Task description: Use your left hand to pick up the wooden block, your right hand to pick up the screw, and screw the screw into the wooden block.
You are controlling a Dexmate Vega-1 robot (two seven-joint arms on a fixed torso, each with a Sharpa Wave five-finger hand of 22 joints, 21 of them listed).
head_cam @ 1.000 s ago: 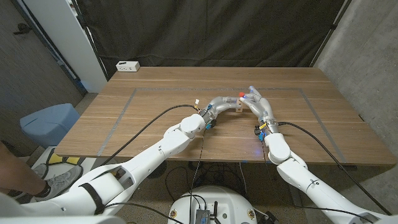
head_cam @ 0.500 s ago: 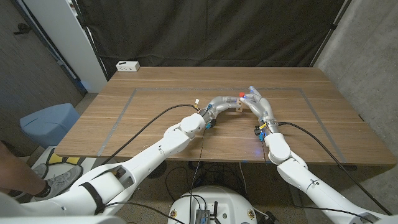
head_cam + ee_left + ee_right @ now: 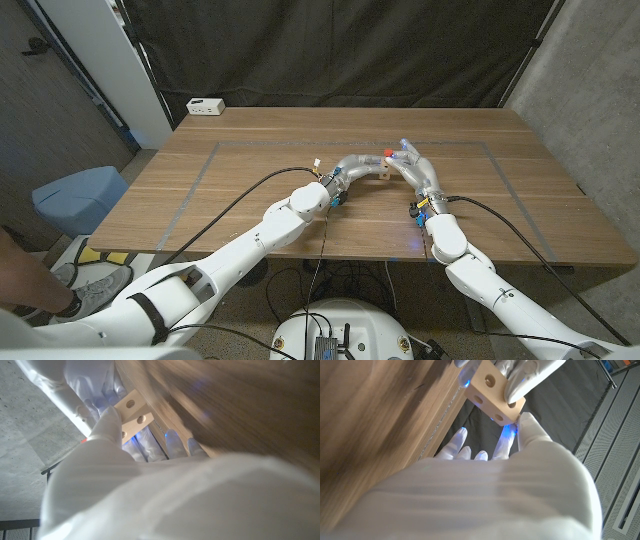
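Observation:
Over the middle of the table my two hands meet. My left hand (image 3: 358,165) holds the pale wooden block (image 3: 382,172) clear of the table. In the left wrist view the block (image 3: 133,410) shows two round holes, and my left hand (image 3: 107,427) grips it with the thumb along one side. My right hand (image 3: 411,162) reaches in from the other side, its fingertips against the block (image 3: 492,391). A small red screw head (image 3: 388,152) shows at those fingertips, just above the block. The screw's shaft is hidden.
A white power strip (image 3: 205,105) lies at the table's back left corner. Black cables (image 3: 245,192) run from both wrists across the near table. A blue bin (image 3: 80,196) stands off the table's left side, and a person's shoe (image 3: 95,290) shows at the bottom left.

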